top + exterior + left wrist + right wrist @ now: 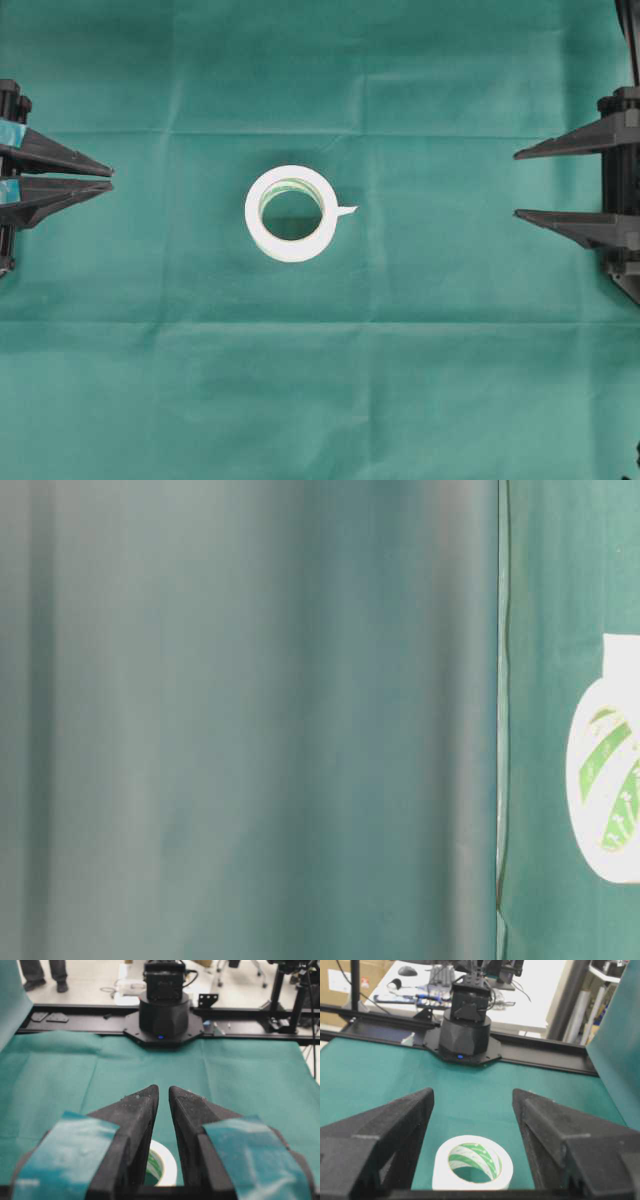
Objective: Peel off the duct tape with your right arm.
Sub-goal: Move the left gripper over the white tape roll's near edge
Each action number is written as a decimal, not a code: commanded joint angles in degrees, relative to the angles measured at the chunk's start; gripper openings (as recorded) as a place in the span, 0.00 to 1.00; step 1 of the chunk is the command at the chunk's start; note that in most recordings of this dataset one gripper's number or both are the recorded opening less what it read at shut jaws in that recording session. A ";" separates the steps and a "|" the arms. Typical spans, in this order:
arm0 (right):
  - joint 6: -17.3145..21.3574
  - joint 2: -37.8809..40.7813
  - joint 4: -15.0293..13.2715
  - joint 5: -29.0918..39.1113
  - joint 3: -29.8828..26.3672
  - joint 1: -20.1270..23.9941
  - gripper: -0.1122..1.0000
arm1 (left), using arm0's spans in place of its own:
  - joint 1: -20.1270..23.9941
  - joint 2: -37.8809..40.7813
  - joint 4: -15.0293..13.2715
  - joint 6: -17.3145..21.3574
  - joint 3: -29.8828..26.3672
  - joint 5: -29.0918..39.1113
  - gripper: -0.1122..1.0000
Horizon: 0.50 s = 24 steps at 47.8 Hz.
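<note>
We see only the white, cream-tinted roll of duct tape (pixel 291 213) standing on the green cloth-covered bench (pixel 450 380), mid-way between both tools. Bare cloth lies on every side of it. Its loose end (pixel 345 210) points toward the black plain-fingered right tool (pixel 517 184), well apart.

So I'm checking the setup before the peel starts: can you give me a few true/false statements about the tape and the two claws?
1. The duct tape lies flat on the green cloth, hole facing up. True.
2. Its loose end points toward the left claw. False: it points toward the right claw.
3. The right claw grips the tape. False: it stands apart from it, jaws open.
4. The left claw has its fingertips closer together than the right's. True.
5. A second roll sits on the cloth. False: only one shows.
</note>
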 commanded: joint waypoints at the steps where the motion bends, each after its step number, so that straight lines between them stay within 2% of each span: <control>1: 0.35 0.44 0.09 -0.70 -0.79 0.09 0.32 | -0.35 0.35 -0.70 0.26 -0.18 -1.49 0.32; 3: 0.44 0.35 0.00 -0.62 -0.62 0.09 0.30 | -0.44 0.44 -0.79 0.00 0.09 -1.85 0.30; 6: 0.62 0.35 0.09 -0.53 -0.44 0.09 0.18 | -0.53 0.70 -0.88 -0.09 0.26 -1.76 0.18; 9: 0.88 0.35 0.09 -0.44 -0.18 0.09 0.10 | -0.62 0.97 -0.88 -0.18 0.44 -1.76 0.11; 15: 1.41 0.35 0.09 -0.62 0.35 0.09 0.02 | -0.79 1.41 -0.88 -0.44 1.05 -1.76 0.11; 24: 1.58 0.44 0.00 -0.70 1.32 0.09 0.01 | -1.49 2.37 -0.88 -0.88 1.05 -2.11 0.11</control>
